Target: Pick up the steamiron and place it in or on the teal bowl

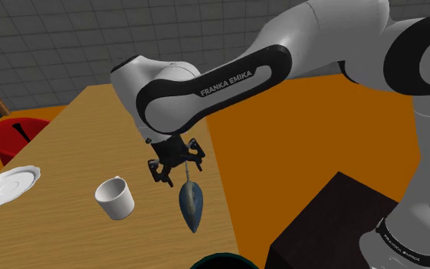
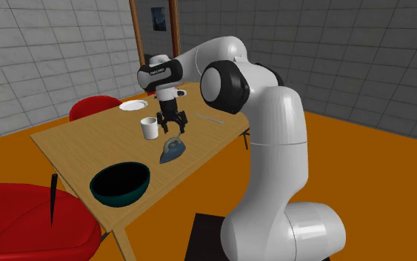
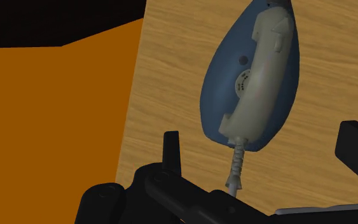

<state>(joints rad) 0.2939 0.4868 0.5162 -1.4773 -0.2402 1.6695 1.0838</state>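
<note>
While hovering above the steam iron (image 1: 192, 202), holds the tool (image 1: 176, 164) spread wide, pinching nothing, likely to fit around the handle (image 3: 260, 70). Not yet lifted off the tabletop (image 1: 68, 137), middle of the shoulder view, near the teal bowl (image 2: 125, 196).

wood-grain table (image 1: 68, 145), matt iron (image 1: 192, 202).

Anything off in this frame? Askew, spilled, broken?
Nothing spilled or broken. Steam iron lies soleplate down near the table edge; its short cord stub juts stiffly toward the open gripper, between the fingers, untouched. White cup stands upright.
</note>
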